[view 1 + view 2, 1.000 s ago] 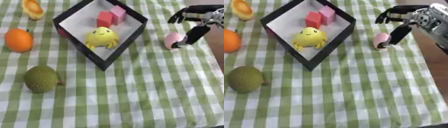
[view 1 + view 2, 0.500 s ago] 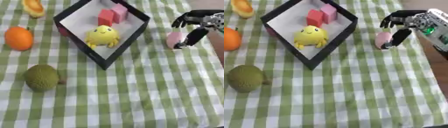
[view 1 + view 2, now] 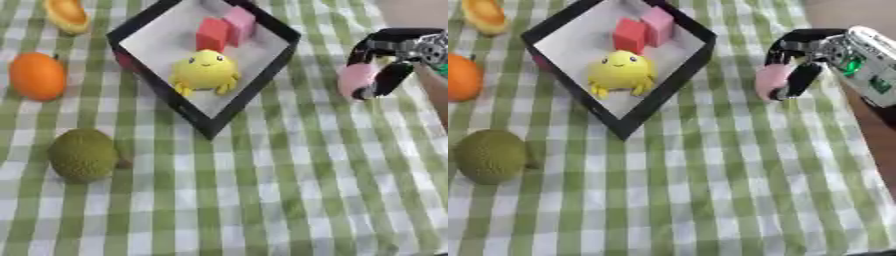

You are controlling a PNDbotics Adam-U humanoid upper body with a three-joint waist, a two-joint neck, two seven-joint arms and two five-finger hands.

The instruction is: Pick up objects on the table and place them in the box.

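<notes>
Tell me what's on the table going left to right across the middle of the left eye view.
Orange fruit → black box holding the yellow toy → pink object → right robot hand, curled round that pink object.

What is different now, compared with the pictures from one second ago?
The right hand has closed its fingers around the pink object; one second ago they were spread above and beside it. The object is in about the same place. The box, yellow toy, orange and green fruit have not moved.
</notes>
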